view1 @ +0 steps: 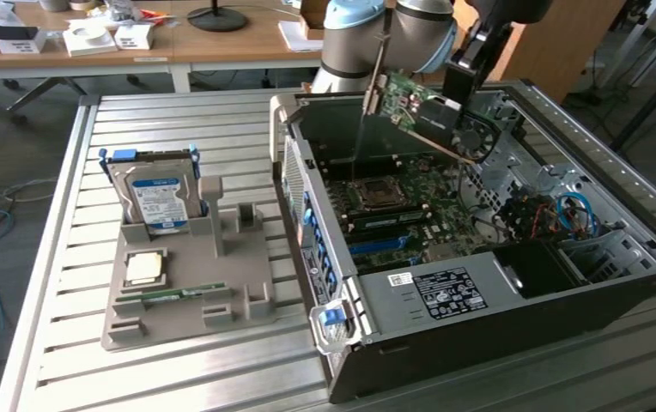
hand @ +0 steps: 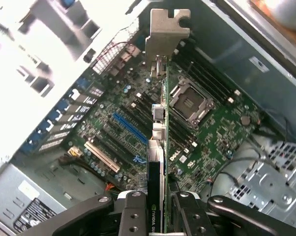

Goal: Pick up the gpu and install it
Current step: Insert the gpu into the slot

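- We see the gripper [hand: 158,209] clenched on the gpu [hand: 160,147], one finger on each face, with the card edge-on between them.
- The gpu [view1: 414,107] hangs tilted over the far end of the open computer case [view1: 420,360], above the motherboard [hand: 212,132], its metal bracket [hand: 167,29] pointing away from the gripper.
- At the exterior view's left, a hard drive [view1: 159,199] stands in a grey holder [view1: 179,300] on the desk [view1: 76,360].
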